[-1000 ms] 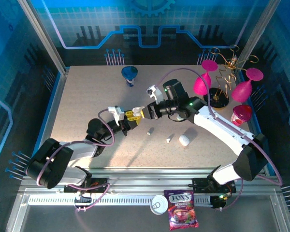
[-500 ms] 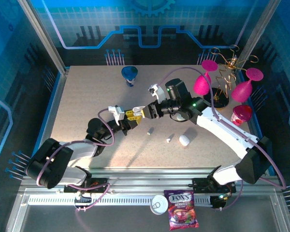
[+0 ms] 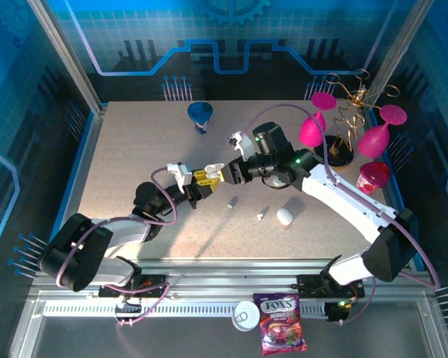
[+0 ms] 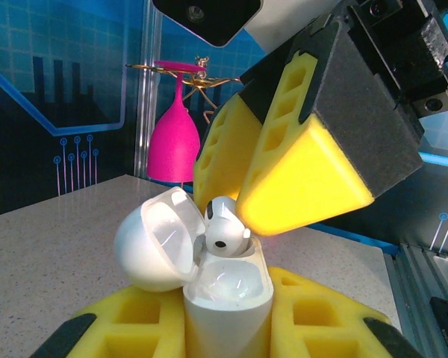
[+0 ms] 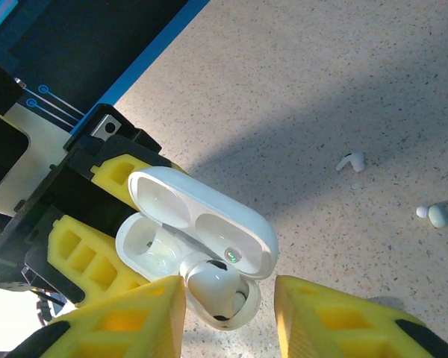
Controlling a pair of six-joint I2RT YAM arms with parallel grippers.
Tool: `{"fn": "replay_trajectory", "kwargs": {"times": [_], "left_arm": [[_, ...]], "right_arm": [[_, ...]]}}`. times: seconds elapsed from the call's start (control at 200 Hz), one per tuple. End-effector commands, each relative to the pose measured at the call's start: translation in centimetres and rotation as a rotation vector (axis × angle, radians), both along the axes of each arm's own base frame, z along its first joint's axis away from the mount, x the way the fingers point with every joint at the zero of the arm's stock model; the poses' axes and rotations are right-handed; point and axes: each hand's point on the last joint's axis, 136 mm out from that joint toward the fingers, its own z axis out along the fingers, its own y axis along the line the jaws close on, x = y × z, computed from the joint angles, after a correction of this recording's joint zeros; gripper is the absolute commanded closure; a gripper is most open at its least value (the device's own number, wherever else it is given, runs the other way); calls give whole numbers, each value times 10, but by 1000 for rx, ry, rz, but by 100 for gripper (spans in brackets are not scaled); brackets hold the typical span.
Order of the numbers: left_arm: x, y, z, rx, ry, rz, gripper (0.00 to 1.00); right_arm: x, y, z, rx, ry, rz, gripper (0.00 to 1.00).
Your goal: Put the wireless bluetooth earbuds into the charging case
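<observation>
Top external view: a speckled tan bench [image 3: 134,149] carries the work, and two arms reach in from 6 o'clock to meet near its centre. A rack of pink glasses [image 3: 313,127] stands at 2 o'clock, well apart from the action.

The left gripper [image 3: 203,179] comes in from 8 o'clock, clamped tight on the white charging case [image 4: 228,298]. It holds the case upright and clear of the bench. In the left wrist view the lid [image 4: 153,250] is swung open toward 9 o'clock, so the wells face up to the other arm.

The right gripper [image 3: 228,173] leans in from 3 o'clock. In the right wrist view its yellow pads [image 5: 343,321] stand partly apart on either side of the case's near end. There is a clear gap on the 3 o'clock side, so it appears to grip nothing.

Between the pads a seated earbud [image 5: 213,287] sits stem-down in one well, its rounded head proud of the rim. It probably needs a gentle press to settle. The other well [image 5: 157,250] is empty.

A loose earbud [image 3: 231,201] lies on the bench at 5 o'clock from the case. A second loose earbud [image 3: 260,215] lies further out the same way, just beside a small white rounded piece [image 3: 284,216].
</observation>
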Motion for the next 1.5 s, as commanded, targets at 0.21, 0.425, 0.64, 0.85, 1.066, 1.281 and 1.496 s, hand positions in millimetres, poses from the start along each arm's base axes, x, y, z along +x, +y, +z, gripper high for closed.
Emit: {"fn": "replay_trajectory", "kwargs": {"times": [0.21, 0.425, 0.64, 0.85, 1.066, 1.281, 1.496], "left_arm": [[-2, 2, 14, -11, -71, -14, 100], [-5, 1, 8, 1, -63, -24, 100], [-7, 1, 13, -10, -71, -31, 100], [-8, 2, 13, -5, -70, -26, 100], [-6, 2, 12, -8, -66, -25, 100], [-6, 1, 14, -9, -70, -32, 100], [-5, 1, 11, 8, -73, -21, 100]], "right_arm": [[-5, 10, 27, 75, -21, 27, 65], [-2, 15, 29, 82, -28, 30, 66], [-1, 21, 21, 74, -2, 53, 66], [-5, 27, 15, 76, 14, 87, 66], [-15, 27, 21, 103, 5, 140, 66], [-6, 18, 27, 68, -50, 83, 55], [10, -1, 32, 0, -94, -66, 46]]}}
